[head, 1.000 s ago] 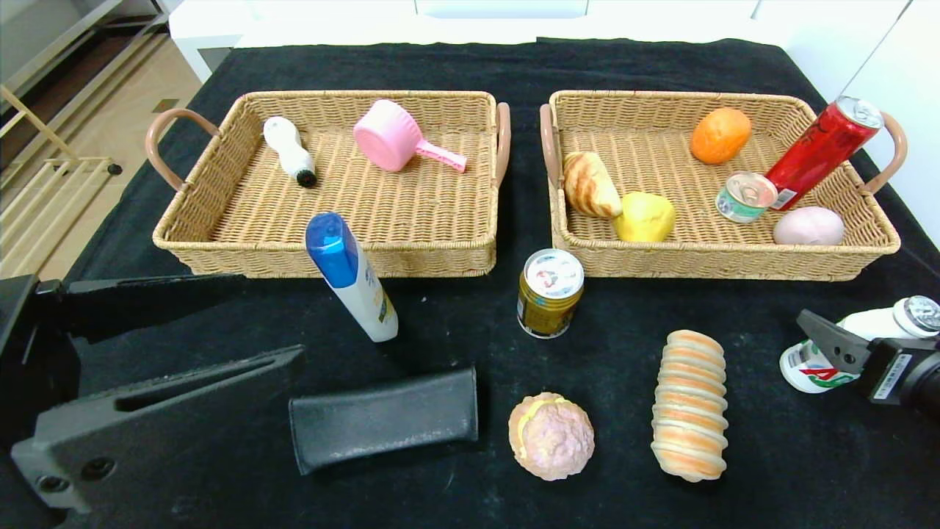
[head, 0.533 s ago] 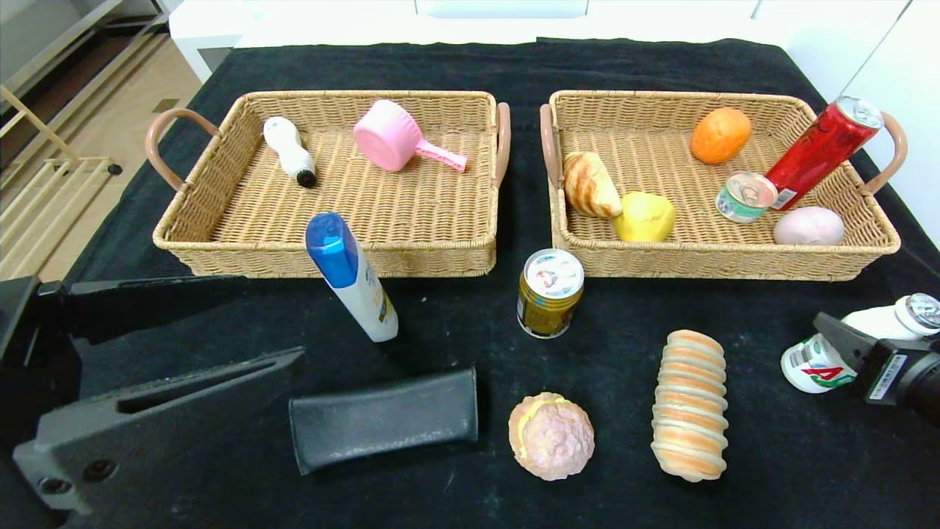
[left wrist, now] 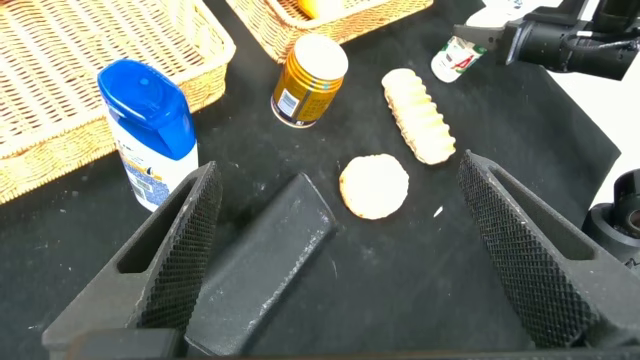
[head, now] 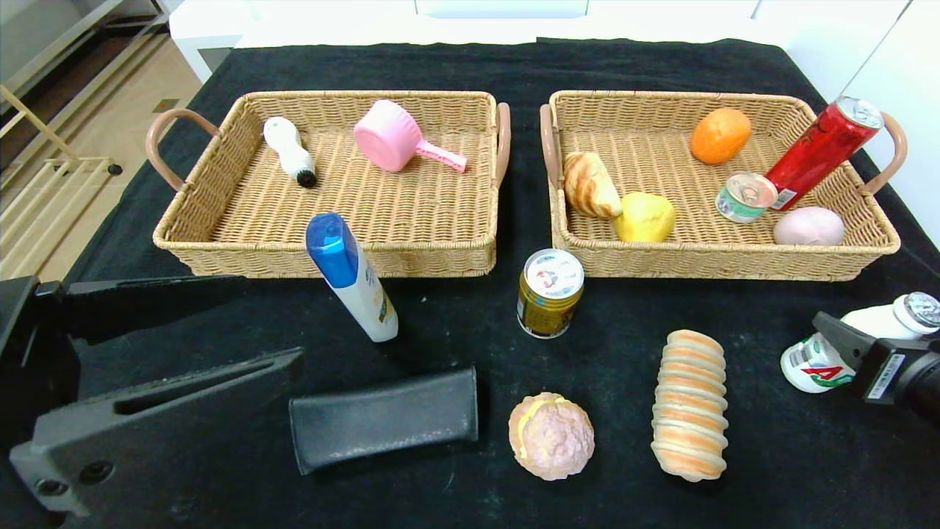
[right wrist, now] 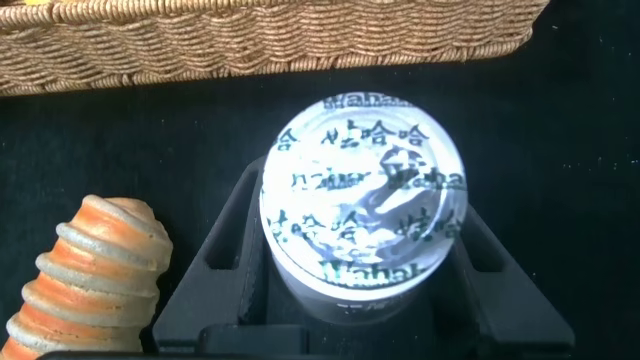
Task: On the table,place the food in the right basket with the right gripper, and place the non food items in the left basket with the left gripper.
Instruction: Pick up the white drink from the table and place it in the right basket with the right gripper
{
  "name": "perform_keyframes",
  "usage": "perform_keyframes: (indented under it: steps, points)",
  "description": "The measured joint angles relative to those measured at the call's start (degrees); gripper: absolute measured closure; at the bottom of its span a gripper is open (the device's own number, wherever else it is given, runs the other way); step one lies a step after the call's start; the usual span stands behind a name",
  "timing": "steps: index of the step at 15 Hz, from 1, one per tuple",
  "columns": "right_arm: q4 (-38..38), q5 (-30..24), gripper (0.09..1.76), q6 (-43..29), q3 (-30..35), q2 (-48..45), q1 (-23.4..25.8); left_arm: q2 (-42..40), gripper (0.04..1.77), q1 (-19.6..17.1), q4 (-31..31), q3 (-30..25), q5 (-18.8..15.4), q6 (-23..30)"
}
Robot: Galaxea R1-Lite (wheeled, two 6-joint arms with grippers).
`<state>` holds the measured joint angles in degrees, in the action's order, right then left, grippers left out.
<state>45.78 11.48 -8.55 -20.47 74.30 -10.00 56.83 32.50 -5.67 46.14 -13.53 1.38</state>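
Observation:
My right gripper (head: 844,342) is at the table's right edge, shut on a tilted white drink bottle (head: 822,360). In the right wrist view its foil top (right wrist: 362,210) fills the space between the fingers (right wrist: 225,250). My left gripper (head: 272,316) is wide open at the near left, over a black case (head: 383,419), which lies beside one finger (left wrist: 170,250) in the left wrist view. On the table stand a blue-capped white bottle (head: 352,275) and a gold can (head: 549,292). A round bun (head: 551,435) and a striped long bread (head: 689,404) lie near the front.
The left basket (head: 323,261) holds a small white bottle (head: 288,150) and a pink cup (head: 396,139). The right basket (head: 727,264) holds a croissant (head: 590,184), a yellow piece (head: 645,217), an orange piece (head: 720,134), a red can (head: 822,150), a small tin (head: 745,196) and a pink piece (head: 808,225).
My right gripper's visible finger has shifted slightly to the right against the white drink bottle, and the bottle's cap has nudged a little. The left arm has not moved.

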Motion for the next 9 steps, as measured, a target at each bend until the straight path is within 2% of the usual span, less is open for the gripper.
perform_keyframes:
  steps: [9]
  points:
    - [-1.49, -0.46, 0.93, 1.33, -1.02, -3.8, -0.94, -0.06, 0.09, 0.0, 0.0, -0.09, 0.06, -0.2]
